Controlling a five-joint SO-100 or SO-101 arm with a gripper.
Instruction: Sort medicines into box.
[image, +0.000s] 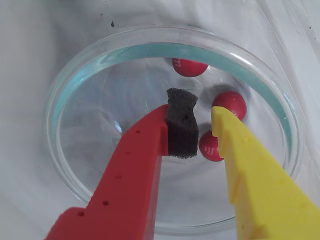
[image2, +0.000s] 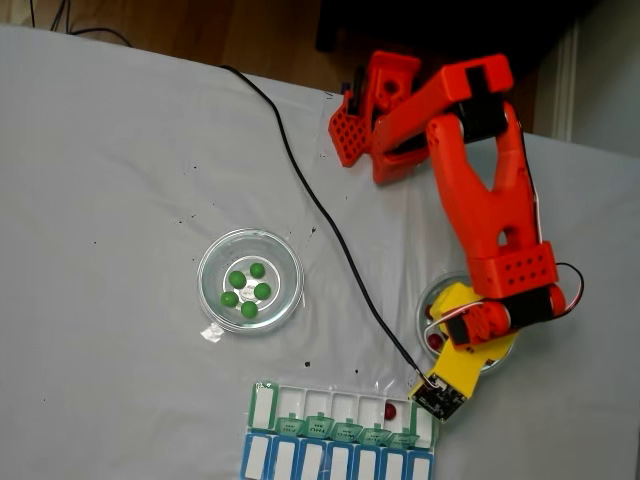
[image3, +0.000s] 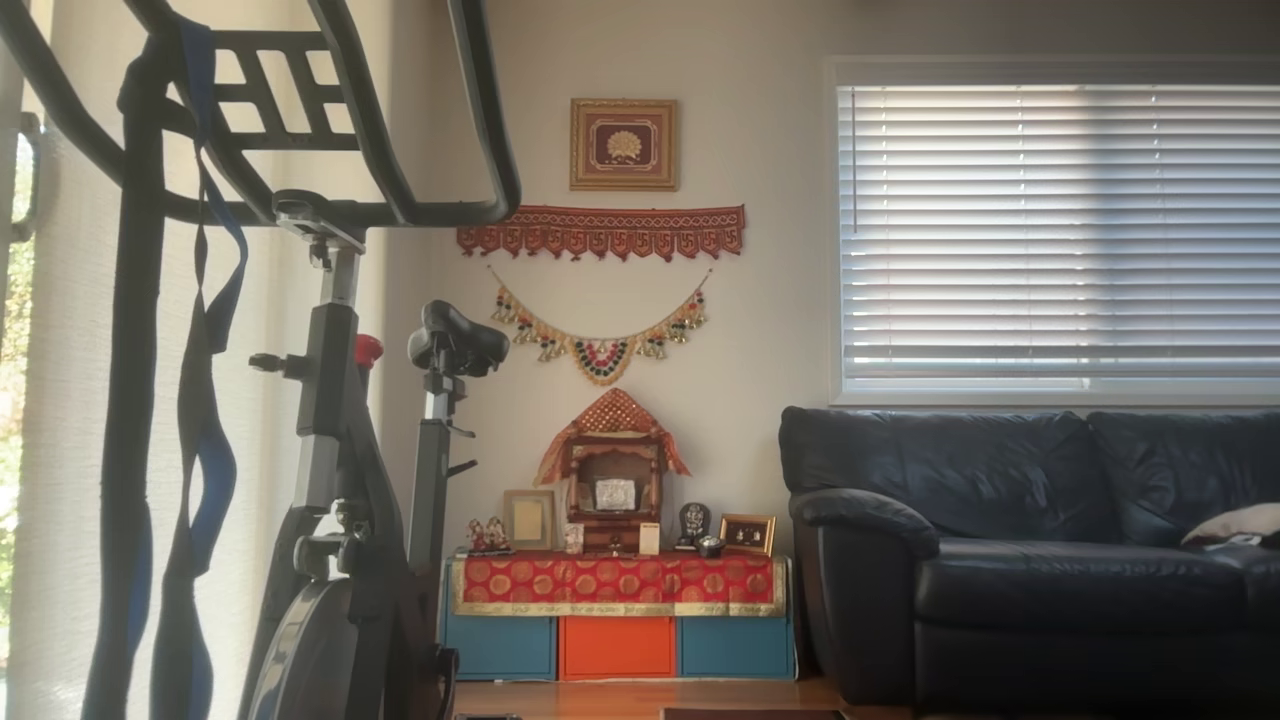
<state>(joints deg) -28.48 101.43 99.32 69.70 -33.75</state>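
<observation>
In the wrist view my gripper (image: 200, 116) reaches down into a round clear glass dish (image: 75, 150) and is open. Its red finger carries a black foam pad (image: 181, 125); the other finger (image: 250, 170) is yellow. Three glossy red medicines lie in the dish: one (image: 189, 67) at the far rim, one (image: 231, 102) beside the yellow tip, one (image: 208, 146) low in the gap between the fingers, partly hidden by the yellow one. In the fixed view the box (image2: 340, 432) sits at the lower edge, with one red pill (image2: 389, 410) in a white compartment.
A second glass dish (image2: 218, 250) holding several green pills (image2: 247, 289) stands left of centre on the white cloth. A black cable (image2: 320, 210) runs across the table to the wrist. The arm's orange base (image2: 370, 110) is at the back.
</observation>
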